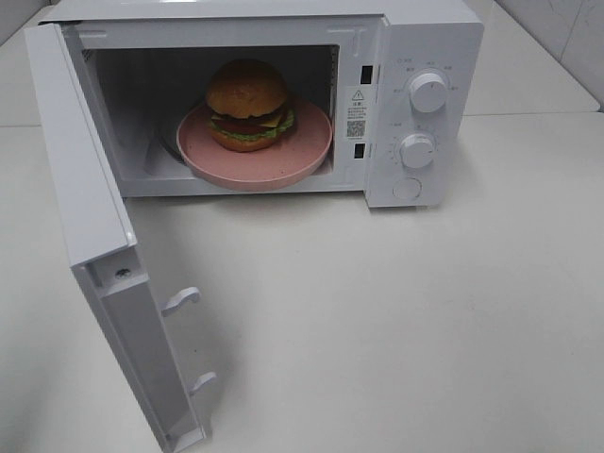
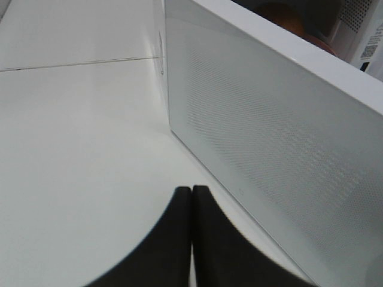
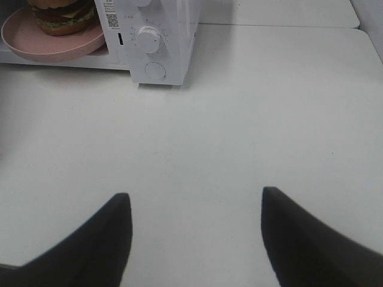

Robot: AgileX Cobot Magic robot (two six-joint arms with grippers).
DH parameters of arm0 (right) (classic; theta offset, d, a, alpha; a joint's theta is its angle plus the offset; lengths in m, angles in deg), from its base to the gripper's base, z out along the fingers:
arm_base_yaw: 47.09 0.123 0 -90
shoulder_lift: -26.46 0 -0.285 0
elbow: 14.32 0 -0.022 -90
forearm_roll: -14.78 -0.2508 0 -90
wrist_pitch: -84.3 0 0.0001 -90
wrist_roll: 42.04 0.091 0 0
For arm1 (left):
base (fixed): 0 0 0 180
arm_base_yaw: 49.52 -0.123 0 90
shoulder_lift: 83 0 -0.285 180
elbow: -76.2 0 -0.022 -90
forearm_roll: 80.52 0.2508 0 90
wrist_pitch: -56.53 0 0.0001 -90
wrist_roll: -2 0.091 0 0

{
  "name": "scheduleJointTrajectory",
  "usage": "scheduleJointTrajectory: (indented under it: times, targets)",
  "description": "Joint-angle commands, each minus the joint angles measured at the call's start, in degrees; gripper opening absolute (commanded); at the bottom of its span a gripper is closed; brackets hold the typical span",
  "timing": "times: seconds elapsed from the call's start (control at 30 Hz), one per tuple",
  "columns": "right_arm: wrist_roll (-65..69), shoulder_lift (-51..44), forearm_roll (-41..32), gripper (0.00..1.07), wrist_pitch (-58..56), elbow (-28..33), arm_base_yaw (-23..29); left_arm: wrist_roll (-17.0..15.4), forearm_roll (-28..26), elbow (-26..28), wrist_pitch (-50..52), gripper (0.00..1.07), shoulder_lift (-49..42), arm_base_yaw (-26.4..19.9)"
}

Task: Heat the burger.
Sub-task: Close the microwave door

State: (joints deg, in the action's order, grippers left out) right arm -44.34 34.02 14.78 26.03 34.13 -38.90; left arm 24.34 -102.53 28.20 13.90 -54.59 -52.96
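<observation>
The burger (image 1: 247, 104) with its golden-brown bun, lettuce, tomato and cheese sits on a pink plate (image 1: 283, 159) inside the open white microwave (image 1: 425, 38). The plate's front edge sticks out a little past the opening. The burger (image 3: 60, 15) and plate (image 3: 36, 45) also show in the right wrist view. The microwave door (image 1: 85, 198) stands swung wide open to the left. My left gripper (image 2: 191, 194) is shut and empty, just outside the door's outer face (image 2: 275, 143). My right gripper (image 3: 196, 200) is open and empty above the bare table, some way in front of the microwave. Neither gripper shows in the exterior high view.
The microwave's control panel has two dials (image 1: 427, 92) (image 1: 416, 149) and a round button (image 1: 407, 188); they also show in the right wrist view (image 3: 148, 39). The door's inner side carries two latch hooks (image 1: 181, 299). The white table (image 1: 396, 321) spreads in front and to the right.
</observation>
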Motion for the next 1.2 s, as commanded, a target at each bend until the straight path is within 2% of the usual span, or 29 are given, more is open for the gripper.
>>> scheduleJointTrajectory:
  times: [0.03, 0.07, 0.13, 0.17, 0.2, 0.23, 0.27, 0.3, 0.33, 0.4, 0.47, 0.57, 0.63, 0.73, 0.8, 1.0, 1.07, 1.1, 1.17, 1.2]
  targets:
    - [-0.1, -1.5, 0.5, 0.60, 1.0, 0.1, -0.2, 4.9, -4.0, -0.3, 2.9, 0.00, 3.4, -0.2]
    - [-0.1, -1.5, 0.5, 0.60, 1.0, 0.1, -0.2, 7.8, -6.4, -0.3, 3.9, 0.00, 6.2, -0.2]
    - [-0.1, -1.5, 0.5, 0.60, 1.0, 0.1, -0.2, 9.1, -7.5, -0.3, 4.3, 0.00, 7.4, -0.2]
    - [-0.1, -1.5, 0.5, 0.60, 1.0, 0.1, -0.2, 11.8, -9.7, -0.3, 5.4, 0.00, 10.4, -0.2]
    - [-0.1, -1.5, 0.5, 0.60, 1.0, 0.1, -0.2, 13.1, -10.6, -0.3, 5.9, 0.00, 11.9, -0.2]
    - [-0.1, -1.5, 0.5, 0.60, 1.0, 0.1, -0.2, 13.1, -10.6, -0.3, 5.9, 0.00, 11.9, -0.2]
    - [-0.1, -1.5, 0.5, 0.60, 1.0, 0.1, -0.2, 15.2, -12.4, -0.3, 6.8, 0.00, 14.4, -0.2]
    - [-0.1, -1.5, 0.5, 0.60, 1.0, 0.1, -0.2, 15.2, -12.4, -0.3, 6.8, 0.00, 14.4, -0.2]
    - [-0.1, -1.5, 0.5, 0.60, 1.0, 0.1, -0.2, 17.1, -14.2, -0.3, 7.7, 0.00, 16.9, -0.2]
    - [-0.1, -1.5, 0.5, 0.60, 1.0, 0.1, -0.2, 18.0, -14.9, -0.3, 8.3, 0.00, 18.3, -0.2]
    - [-0.1, -1.5, 0.5, 0.60, 1.0, 0.1, -0.2, 20.5, -17.1, -0.3, 10.1, 0.00, 23.4, -0.2]
    - [-0.1, -1.5, 0.5, 0.60, 1.0, 0.1, -0.2, 21.1, -17.4, -0.3, 10.5, 0.00, 24.4, -0.2]
    - [-0.1, -1.5, 0.5, 0.60, 1.0, 0.1, -0.2, 22.9, -19.1, -0.3, 12.7, 0.00, 28.6, -0.2]
    - [-0.1, -1.5, 0.5, 0.60, 1.0, 0.1, -0.2, 23.2, -19.5, -0.3, 13.5, 0.00, 29.5, -0.2]
    - [-0.1, -1.5, 0.5, 0.60, 1.0, 0.1, -0.2, 26.5, -21.1, -0.3, 16.6, 0.00, 33.1, 0.6]
    - [-0.1, -1.5, 0.5, 0.60, 1.0, 0.1, -0.2, 27.0, -22.9, -0.3, 20.5, 0.00, 36.0, 3.0]
    - [-0.1, -1.5, 0.5, 0.60, 1.0, 0.1, -0.2, 27.1, -23.1, -0.3, 26.0, 0.00, 39.8, 8.1]
    - [-0.1, -1.5, 0.5, 0.60, 1.0, 0.1, -0.2, 27.1, -23.1, -0.3, 26.0, 0.00, 39.8, 8.1]
    - [0.2, -1.5, 0.6, 0.60, 1.0, 0.1, -0.2, 27.1, -23.0, -0.3, 30.2, 0.00, 43.0, 12.1]
    - [0.2, -1.5, 0.6, 0.60, 1.0, 0.1, -0.2, 27.1, -23.0, -0.3, 30.2, 0.00, 43.0, 12.1]
